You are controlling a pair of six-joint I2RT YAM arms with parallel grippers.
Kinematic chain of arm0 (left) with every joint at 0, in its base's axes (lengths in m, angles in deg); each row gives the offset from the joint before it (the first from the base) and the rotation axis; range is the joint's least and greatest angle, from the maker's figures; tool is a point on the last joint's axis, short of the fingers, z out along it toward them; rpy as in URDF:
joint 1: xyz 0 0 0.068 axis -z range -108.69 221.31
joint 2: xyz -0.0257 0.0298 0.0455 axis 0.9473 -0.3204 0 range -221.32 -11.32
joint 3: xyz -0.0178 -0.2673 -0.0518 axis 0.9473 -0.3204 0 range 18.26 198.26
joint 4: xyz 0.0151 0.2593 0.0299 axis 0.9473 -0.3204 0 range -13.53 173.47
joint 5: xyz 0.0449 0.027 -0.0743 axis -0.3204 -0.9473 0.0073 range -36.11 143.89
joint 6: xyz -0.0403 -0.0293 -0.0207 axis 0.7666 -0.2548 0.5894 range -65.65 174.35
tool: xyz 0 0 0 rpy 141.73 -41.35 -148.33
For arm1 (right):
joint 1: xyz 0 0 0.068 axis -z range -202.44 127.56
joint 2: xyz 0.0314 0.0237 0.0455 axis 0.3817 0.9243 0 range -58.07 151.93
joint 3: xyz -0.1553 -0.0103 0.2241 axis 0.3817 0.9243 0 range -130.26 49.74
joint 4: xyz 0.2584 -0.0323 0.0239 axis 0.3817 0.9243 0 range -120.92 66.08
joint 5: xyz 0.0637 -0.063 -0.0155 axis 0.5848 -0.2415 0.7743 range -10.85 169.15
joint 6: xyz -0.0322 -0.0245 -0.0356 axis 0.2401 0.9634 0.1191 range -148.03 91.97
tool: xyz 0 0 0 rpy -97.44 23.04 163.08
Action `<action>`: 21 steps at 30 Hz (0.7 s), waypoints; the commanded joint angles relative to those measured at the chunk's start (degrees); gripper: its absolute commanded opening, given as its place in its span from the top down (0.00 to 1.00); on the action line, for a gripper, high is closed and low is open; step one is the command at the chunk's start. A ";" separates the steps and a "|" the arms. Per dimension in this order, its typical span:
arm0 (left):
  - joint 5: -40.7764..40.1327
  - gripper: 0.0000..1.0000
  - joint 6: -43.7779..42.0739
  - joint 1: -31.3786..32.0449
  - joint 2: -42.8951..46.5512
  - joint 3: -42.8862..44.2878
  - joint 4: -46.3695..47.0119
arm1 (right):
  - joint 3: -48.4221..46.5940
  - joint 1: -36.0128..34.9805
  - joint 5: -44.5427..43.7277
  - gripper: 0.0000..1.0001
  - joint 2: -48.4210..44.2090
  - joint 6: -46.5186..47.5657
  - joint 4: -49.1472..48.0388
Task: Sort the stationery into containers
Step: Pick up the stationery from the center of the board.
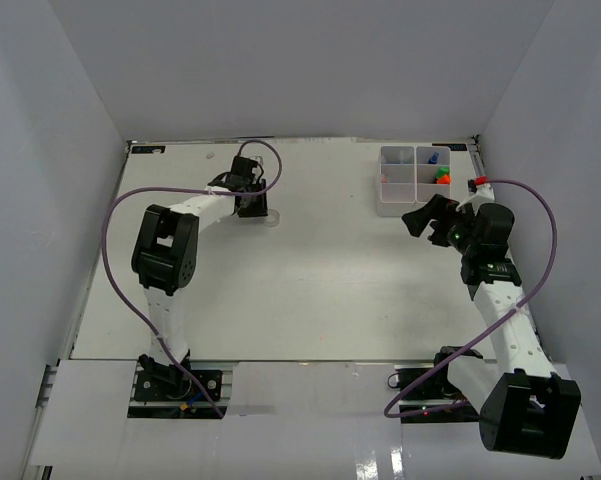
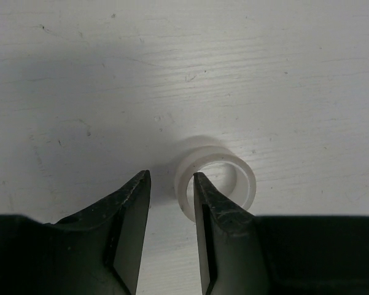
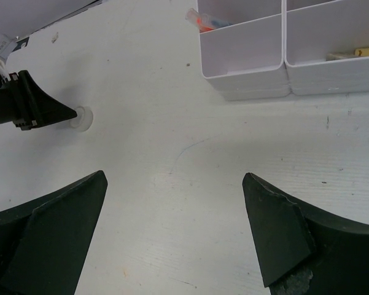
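Observation:
A clear tape ring (image 2: 245,178) lies flat on the white table at the back left (image 1: 270,218). My left gripper (image 2: 170,175) is over it and open. Its right finger (image 2: 218,209) reaches inside the ring's hole, and the left finger (image 2: 132,203) stands outside, a small gap from the ring's wall. The white containers (image 1: 400,195) stand at the back right with orange and green stationery (image 1: 441,175) inside. My right gripper (image 1: 425,218) hovers just in front of them, open wide over bare table (image 3: 175,178) with nothing between its fingers.
In the right wrist view the containers (image 3: 245,77) show an orange-red capped item (image 3: 202,21) and a tan block (image 3: 356,54) in separate compartments. White walls close in the table on the left, right and back. A purple cable loops off each arm.

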 commanded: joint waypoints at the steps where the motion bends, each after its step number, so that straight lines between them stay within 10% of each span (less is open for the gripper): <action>1: -0.45 0.56 -0.58 0.79 -1.46 1.81 -0.62 | 0.38 -0.06 1.29 0.02 0.17 1.32 -2.45; 15: 7.17 0.98 1.00 1.76 0.81 -0.45 1.31 | -1.90 -3.91 4.10 0.04 1.66 5.27 -1.58; 21: 13.86 1.00 4.60 3.08 12.74 -10.39 12.11 | -6.02 -16.63 0.50 0.05 3.77 4.93 0.10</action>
